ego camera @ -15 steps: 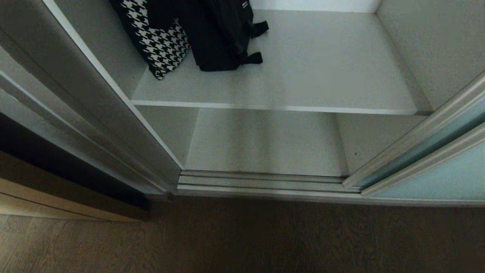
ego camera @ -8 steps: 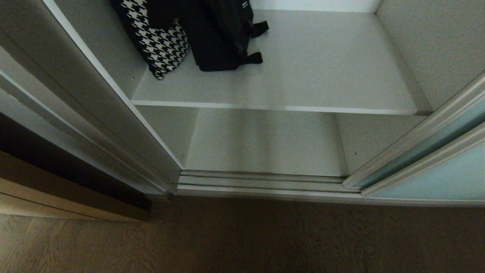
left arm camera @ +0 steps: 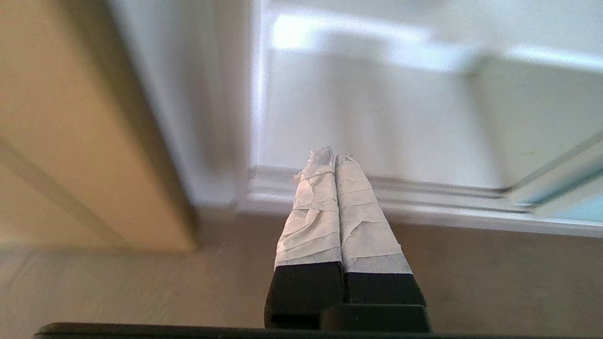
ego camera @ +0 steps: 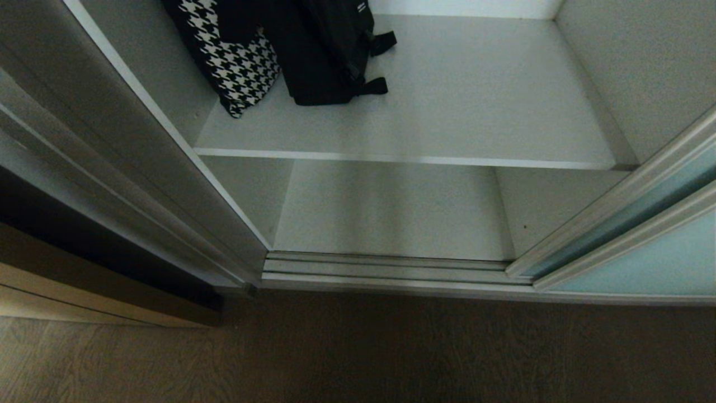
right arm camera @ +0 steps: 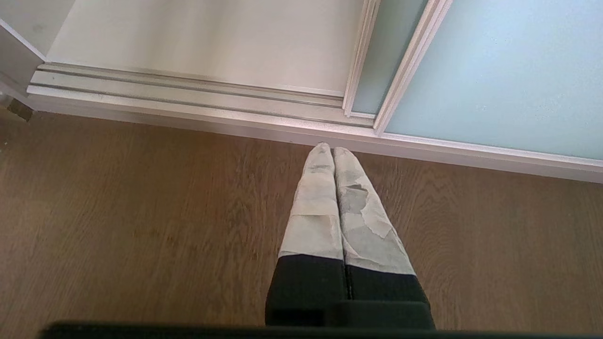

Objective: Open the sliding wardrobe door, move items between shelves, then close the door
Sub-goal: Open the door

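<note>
Now, wardrobe: one, standing open before me, smooth white-grey inside.
Sliding wardrobe door (ego camera: 660, 263): pushed to my right, frosted pale blue-green glass in a thin silver frame; a second glass panel sits just behind it, so two count in all.
Shelves (ego camera: 403, 112): two flat white-grey boards in sight, the upper one with a paler front edge, the lower one (ego camera: 391, 210) bare and level with the track.
Floor track (ego camera: 386, 268): one, ridged silver metal, running across the opening.
Floor (ego camera: 358, 352): brown wood-grain boards.
Tan wooden panel (ego camera: 84, 296): one, at my left beside the wardrobe frame.
Black bag (ego camera: 324, 50): one, soft fabric with straps, at the back left of the upper shelf.
Houndstooth bag (ego camera: 235, 61): one, black-and-white weave, touching the black bag's left side.
Left gripper (left arm camera: 330, 155): fingers pressed together, holding nothing, wrapped in pale tape, pointing toward the track at the opening's left end.
Right gripper (right arm camera: 332, 149): fingers pressed together, empty, taped likewise, hanging over the floor near the door's lower corner.
</note>
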